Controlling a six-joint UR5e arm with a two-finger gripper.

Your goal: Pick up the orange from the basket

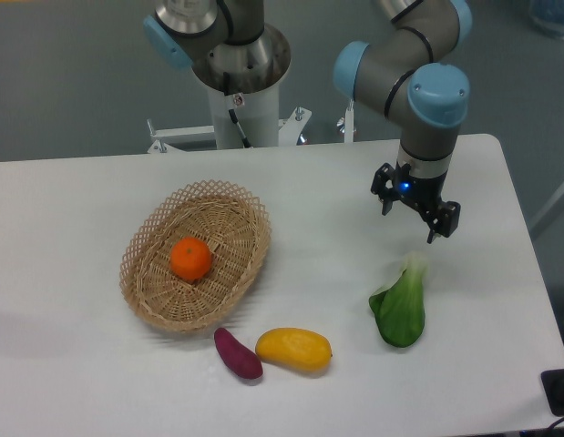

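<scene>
Fixed camera shows the round, smooth bright orange (190, 259), with no long axis, inside the basket (152, 242) toward the surface's (72, 200) left edge; the pincer (416, 212) hangs spread, empty.

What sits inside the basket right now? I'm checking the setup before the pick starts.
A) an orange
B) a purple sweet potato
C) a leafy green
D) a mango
A: the orange lies alone in the basket, while the mango, the sweet potato and the leafy green lie on the table outside it.
</scene>
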